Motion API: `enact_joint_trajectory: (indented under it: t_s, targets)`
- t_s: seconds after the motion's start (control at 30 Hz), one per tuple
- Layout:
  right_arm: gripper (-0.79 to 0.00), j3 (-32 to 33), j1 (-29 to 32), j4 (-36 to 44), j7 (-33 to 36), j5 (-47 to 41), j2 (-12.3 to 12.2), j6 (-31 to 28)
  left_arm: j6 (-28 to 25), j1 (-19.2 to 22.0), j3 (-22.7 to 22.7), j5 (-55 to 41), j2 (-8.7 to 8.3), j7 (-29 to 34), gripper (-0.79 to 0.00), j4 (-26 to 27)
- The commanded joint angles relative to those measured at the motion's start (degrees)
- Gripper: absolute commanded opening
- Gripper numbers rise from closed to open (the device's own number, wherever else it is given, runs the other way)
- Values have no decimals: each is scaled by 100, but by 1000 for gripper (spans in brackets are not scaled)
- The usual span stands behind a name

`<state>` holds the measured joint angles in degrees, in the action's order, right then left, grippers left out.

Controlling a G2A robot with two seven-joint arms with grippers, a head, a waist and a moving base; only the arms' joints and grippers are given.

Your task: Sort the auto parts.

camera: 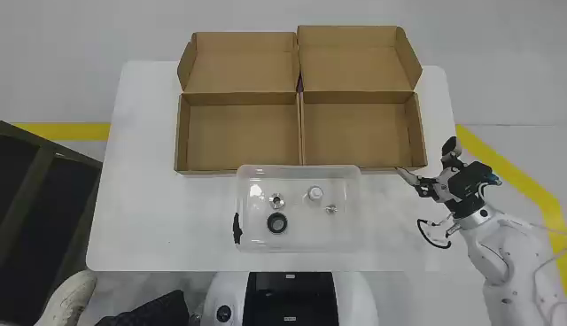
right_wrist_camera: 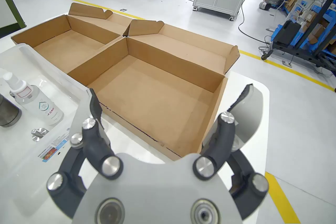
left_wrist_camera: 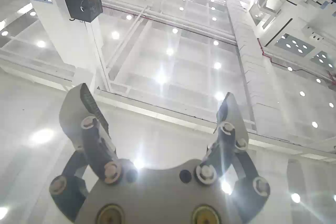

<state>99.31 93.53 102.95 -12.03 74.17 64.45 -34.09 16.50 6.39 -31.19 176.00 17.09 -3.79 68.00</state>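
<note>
The right gripper (camera: 413, 199) hung at the right-hand edge of a white table (camera: 142, 202), its jaws spread wide apart. Straight ahead of it, and near, stood an open cardboard box (camera: 359, 135) with its lid flap folded back. A second open cardboard box (camera: 239, 135) sat touching the first on the side farther from the gripper. Off to the gripper's left, on the robot's side of both boxes, lay a clear plastic bin (camera: 345, 237) holding four small items (all apart from one another). Nearest the gripper was a small metal bolt (camera: 332, 208). Just beyond it a white bottle (camera: 314, 193) stood upright. Farther still stood a short metal cylinder (camera: 277, 200), and beside that, toward the robot, lay a black ring (camera: 278, 224). The left gripper (left_wrist_camera: 155, 92) pointed up at a ceiling (left_wrist_camera: 168, 51) dotted with round lights, its jaws likewise spread wide apart.
</note>
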Motion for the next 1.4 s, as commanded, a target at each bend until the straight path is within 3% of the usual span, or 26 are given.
enact_joint_trajectory:
  t_s: [0.0,0.9,1.2,1.37]
  targets:
    - [-1,0,0,0,0,0,0,0,0,0,0,0,0,0,-1,0]
    - [0,-14,-4,20,18,13,0,-3,0,0,0,0,0,0,0,0]
    - [0,-376,-244,466,885,15,-34,-437,0,0,0,0,0,0,0,0]
    - [0,-746,-422,845,1526,7,-64,-976,0,0,0,0,0,0,0,0]
